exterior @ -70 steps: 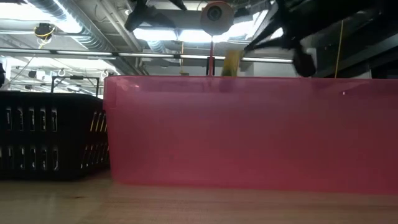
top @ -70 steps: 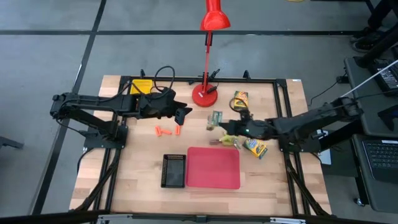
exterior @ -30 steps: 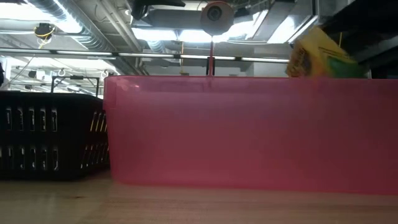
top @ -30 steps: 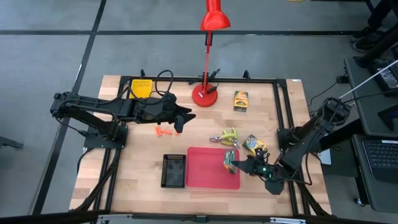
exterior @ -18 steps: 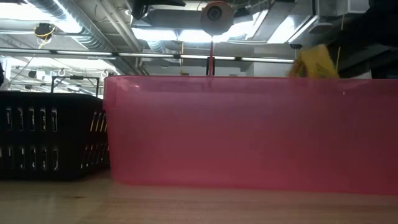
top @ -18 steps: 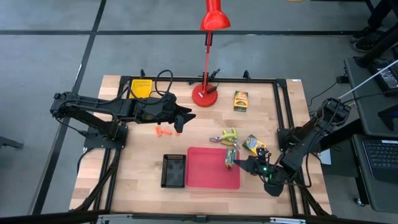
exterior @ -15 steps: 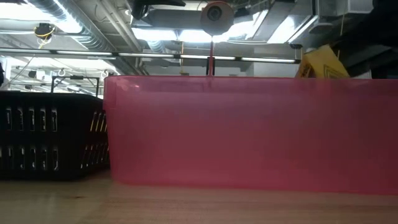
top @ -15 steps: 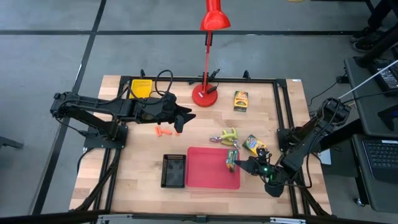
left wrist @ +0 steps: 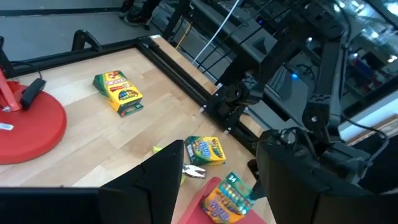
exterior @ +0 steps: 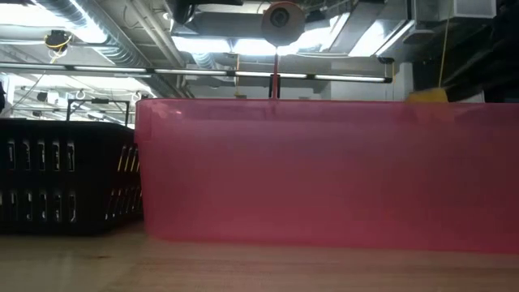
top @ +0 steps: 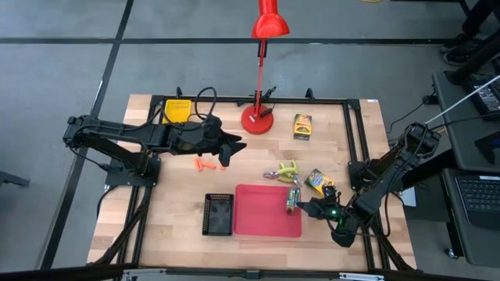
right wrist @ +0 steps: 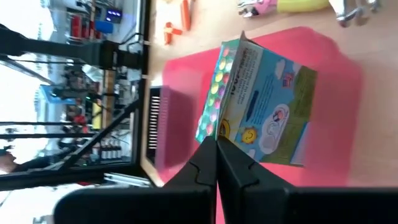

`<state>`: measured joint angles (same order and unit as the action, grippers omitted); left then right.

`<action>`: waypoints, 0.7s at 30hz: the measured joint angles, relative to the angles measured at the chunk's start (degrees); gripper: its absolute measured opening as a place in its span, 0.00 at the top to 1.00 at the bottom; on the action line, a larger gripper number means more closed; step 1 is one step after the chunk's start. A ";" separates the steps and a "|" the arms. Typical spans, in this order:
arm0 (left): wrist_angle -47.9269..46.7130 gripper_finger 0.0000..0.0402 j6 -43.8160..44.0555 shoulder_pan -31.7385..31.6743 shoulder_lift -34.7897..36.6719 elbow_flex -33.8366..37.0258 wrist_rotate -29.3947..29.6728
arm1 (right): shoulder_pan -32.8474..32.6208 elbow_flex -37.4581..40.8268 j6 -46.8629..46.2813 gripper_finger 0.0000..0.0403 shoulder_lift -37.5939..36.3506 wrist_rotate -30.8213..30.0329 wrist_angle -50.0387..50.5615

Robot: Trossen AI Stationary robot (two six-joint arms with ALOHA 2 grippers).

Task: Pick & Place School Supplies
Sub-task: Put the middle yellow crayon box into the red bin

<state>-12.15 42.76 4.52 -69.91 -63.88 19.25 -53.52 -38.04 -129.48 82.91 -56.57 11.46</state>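
We judge the step in hand to be setting a small yellow-green printed cardboard crayon box [top: 292, 198] into the flat red plastic tray [top: 262, 211]. To do it well, we would bring the box fully inside the tray's right rim and low before letting go, since it hangs right at that edge (a release here could tip it onto the rim or out onto the wooden worktop [top: 172, 226]).

The right end effector [top: 301, 204] has its fingers pinched together on one edge of that box, which sits over the tray's right side. Two more crayon boxes lie outside the tray: one [top: 319, 182] just right of it, one [top: 301, 126] far back beside the red desk lamp's base [top: 258, 119].

The left end effector [top: 232, 146] hangs with fingers apart, holding nothing, just right of the short orange sticks [top: 205, 165].
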 joint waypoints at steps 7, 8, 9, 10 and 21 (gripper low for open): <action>1.27 0.50 -0.16 0.01 0.00 -0.02 -0.99 | -0.57 0.00 0.91 0.90 0.00 -0.85 1.22; 1.27 0.50 -0.44 0.01 0.00 -0.02 -0.97 | -0.73 0.00 0.91 0.88 0.00 -0.90 1.23; 1.29 0.50 -0.71 -0.01 0.00 -0.02 -0.97 | -0.90 0.00 0.88 0.86 0.00 -0.87 1.23; 1.29 0.50 -1.01 -0.01 0.00 -0.02 -0.97 | -1.06 0.00 0.86 0.84 0.00 -0.84 1.23; 2.15 0.50 -2.78 0.01 0.00 -0.02 -0.95 | -2.91 0.00 -0.69 0.82 -2.83 -2.49 6.17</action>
<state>-10.00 39.98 4.54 -69.91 -63.90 18.30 -56.42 -38.04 -130.17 80.09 -59.06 17.63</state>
